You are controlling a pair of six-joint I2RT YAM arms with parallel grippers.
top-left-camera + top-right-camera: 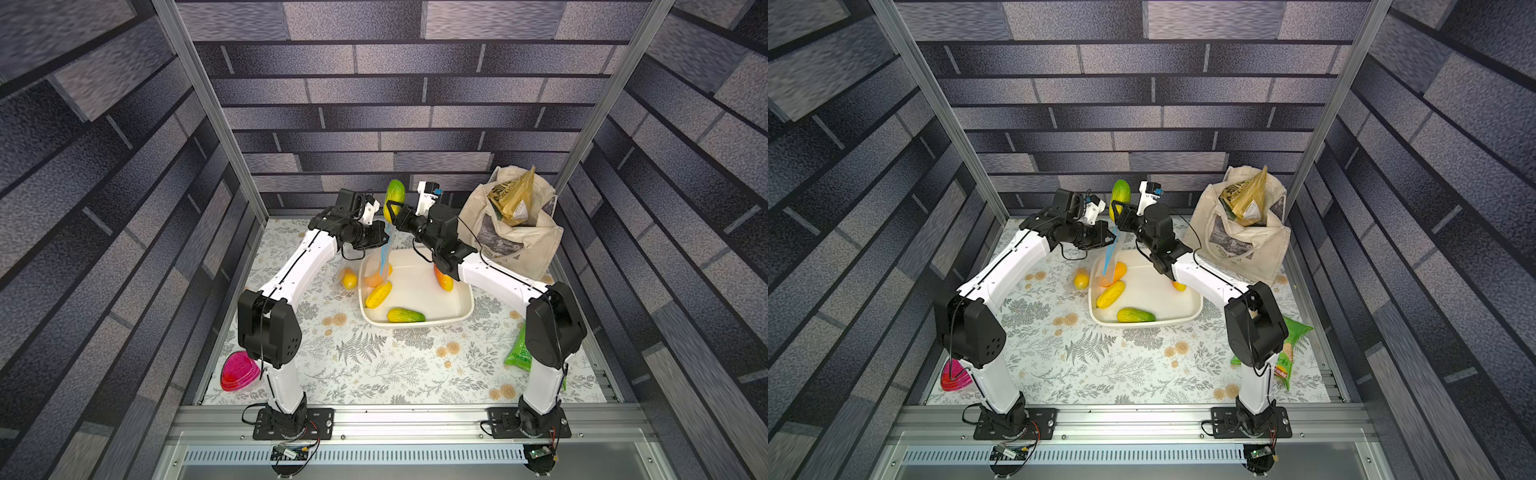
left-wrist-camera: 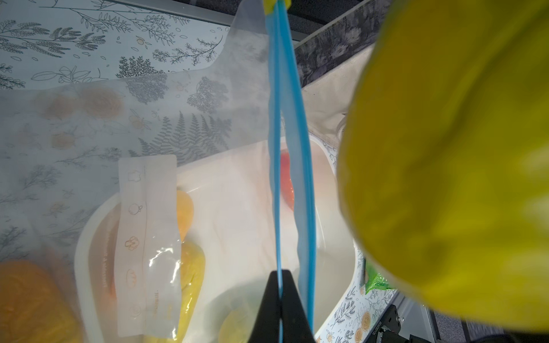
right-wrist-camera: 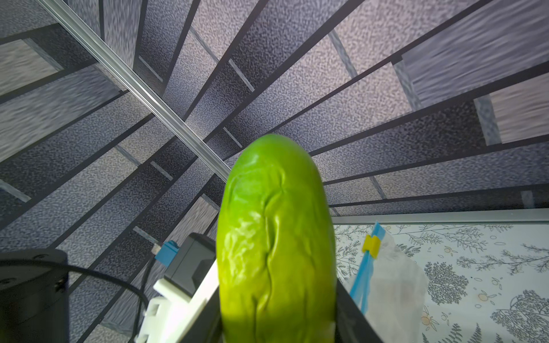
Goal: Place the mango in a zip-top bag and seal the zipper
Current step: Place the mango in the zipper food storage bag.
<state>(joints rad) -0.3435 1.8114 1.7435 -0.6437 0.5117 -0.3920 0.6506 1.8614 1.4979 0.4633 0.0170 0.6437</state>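
Two hands are busy here. My left hand (image 2: 280, 277) is pressed together on one lip of the zipper (image 2: 274, 118), and the zip-top bag (image 2: 178, 124) hangs from that pinch above the worktop (image 1: 374, 374). The other blue lip stands slightly apart from the pinched one, so the mouth gapes a little. The small yellow slider (image 3: 371, 245) sits at the far end of the strip.

In both top views the bag droops towards the left end of the white tray (image 1: 457, 318). My right hand (image 1: 390, 206) clamps the mango (image 1: 395, 193) by its yellow lower end. The fruit stands nearly upright with its green end up, raised just beside the bag's top and still outside it.

Four more fruits (image 1: 406, 316) lie in the tray. A blurred yellow one (image 1: 349, 279) lies on the worktop just left of the tray. A beige tote (image 1: 519, 245) slumps behind my right arm, a green snack packet (image 1: 518, 353) lies near that arm's base, and a pink object (image 1: 239, 372) sits near my left arm's base.
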